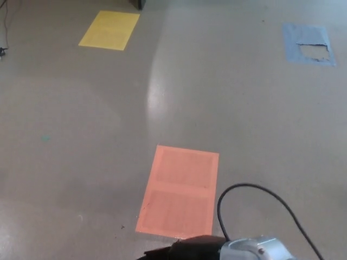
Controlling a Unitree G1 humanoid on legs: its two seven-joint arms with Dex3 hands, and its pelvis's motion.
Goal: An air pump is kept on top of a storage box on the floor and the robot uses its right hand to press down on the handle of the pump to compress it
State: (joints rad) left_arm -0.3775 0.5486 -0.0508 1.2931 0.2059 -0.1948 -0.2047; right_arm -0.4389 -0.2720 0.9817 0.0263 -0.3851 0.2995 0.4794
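The right robot hand [187,250] sits half-cropped at the bottom edge, its grip impossible to judge; the pump lies out of view. Three floor patches: orange [179,192], yellow [110,30], blue [307,43].

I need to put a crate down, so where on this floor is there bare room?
The widest bare floor lies between the yellow patch, the blue patch and the orange patch, plus the stretch left of the orange one. It is crowded only at the bottom edge, where the right hand and its black cable sit.
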